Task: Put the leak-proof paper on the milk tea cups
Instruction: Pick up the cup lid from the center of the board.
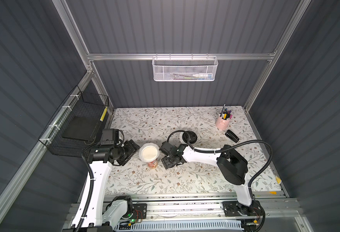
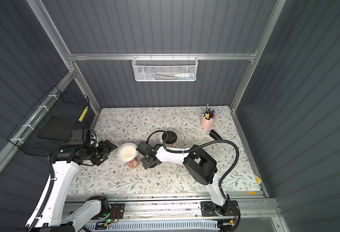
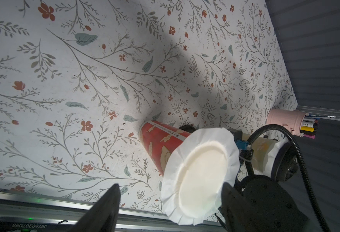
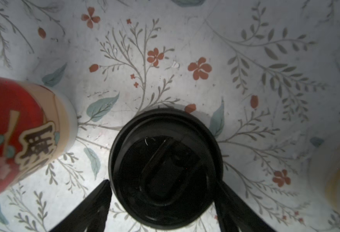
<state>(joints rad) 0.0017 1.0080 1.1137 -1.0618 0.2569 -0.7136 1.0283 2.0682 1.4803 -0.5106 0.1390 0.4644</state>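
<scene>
We judge the leak-proof paper point(image 1: 149, 153) feather-light, limp and easily creased, best pinched at its frilled overhang. It lies draped over the mouth of the milk tea cup point(image 1: 152, 164) at the centre of both top views. The left gripper point(image 3: 170, 184) sits just left of that cup, fingers spread and empty, while the right gripper point(image 4: 163, 181) points down over a black lid point(image 4: 165, 160) on the worktop point(image 4: 185, 36), fingers spread either side of it.

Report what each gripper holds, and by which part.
The left gripper is open and holds nothing, beside the milk tea cup. The right gripper straddles a black lid; whether it grips the rim cannot be told.
</scene>
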